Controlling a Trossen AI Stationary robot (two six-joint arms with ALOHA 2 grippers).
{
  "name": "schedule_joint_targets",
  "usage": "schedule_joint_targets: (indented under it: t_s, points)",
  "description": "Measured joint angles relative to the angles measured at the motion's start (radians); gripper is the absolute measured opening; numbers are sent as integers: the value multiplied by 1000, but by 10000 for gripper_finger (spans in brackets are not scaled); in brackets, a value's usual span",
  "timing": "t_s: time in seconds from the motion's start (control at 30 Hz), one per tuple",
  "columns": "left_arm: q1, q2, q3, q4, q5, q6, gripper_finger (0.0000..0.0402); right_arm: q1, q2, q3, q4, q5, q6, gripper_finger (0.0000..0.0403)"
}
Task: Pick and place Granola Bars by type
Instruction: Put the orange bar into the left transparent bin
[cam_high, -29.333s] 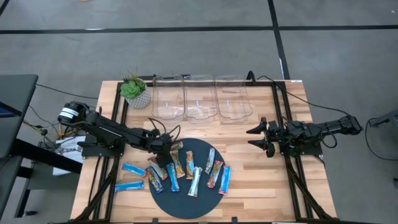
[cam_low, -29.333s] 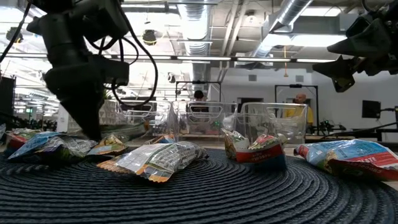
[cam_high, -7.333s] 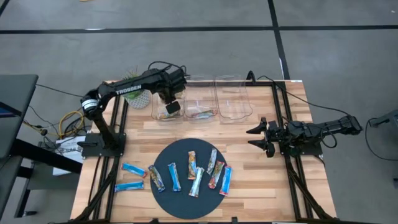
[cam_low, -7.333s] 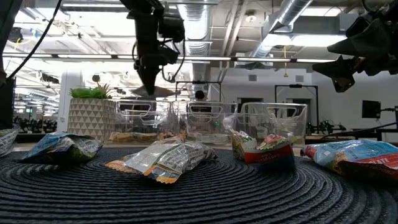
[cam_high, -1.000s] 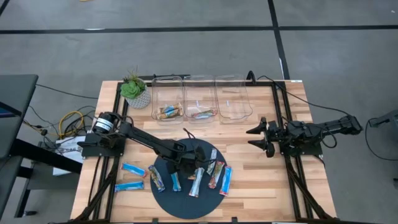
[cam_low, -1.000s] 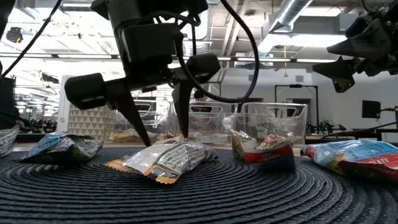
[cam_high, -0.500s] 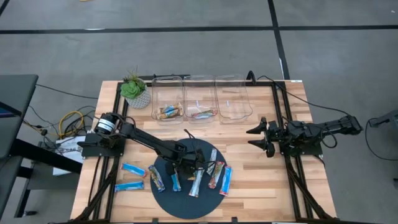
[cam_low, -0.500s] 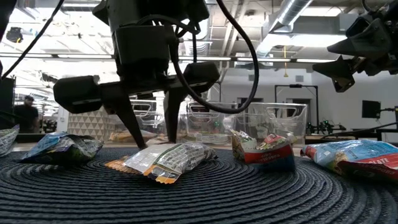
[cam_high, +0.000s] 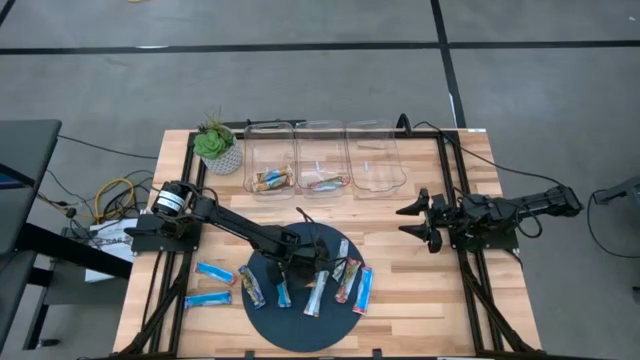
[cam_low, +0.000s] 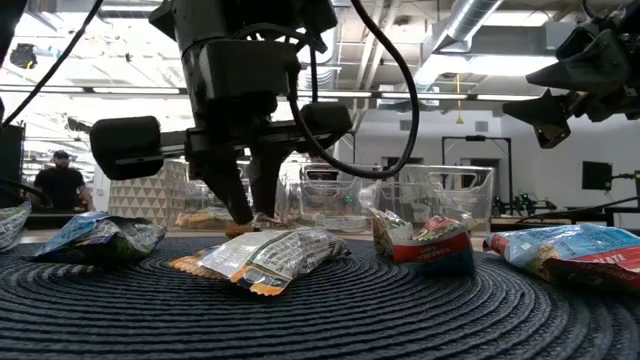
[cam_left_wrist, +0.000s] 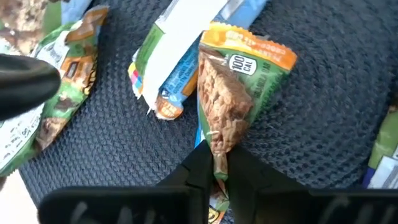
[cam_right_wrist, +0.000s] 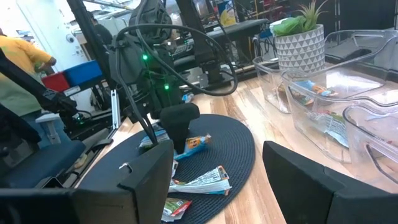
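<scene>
My left hand (cam_left_wrist: 214, 163) pinched tight on end of brown-orange-green granola bar (cam_left_wrist: 231, 99), low over round dark mat (cam_high: 300, 322) on bench (cam_high: 420, 290). My right hand (cam_high: 415, 221) idle over bench's right side, fingers spread wide, empty.

Even overhead light fills the scene with soft shadows, bright ceiling lamps (cam_low: 455, 55) wash out the low view's background, and the left wrist view is blurred at close range.
</scene>
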Motion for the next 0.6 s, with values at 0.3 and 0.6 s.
schedule_joint_targets:
  t_s: [0.3,0.6]
  points:
    - [1,-35,0,54,-65,-126,30,0,0,0,0,0,0,244]
    - [16,-109,0,152,-177,-208,30,0,0,0,0,0,0,244]
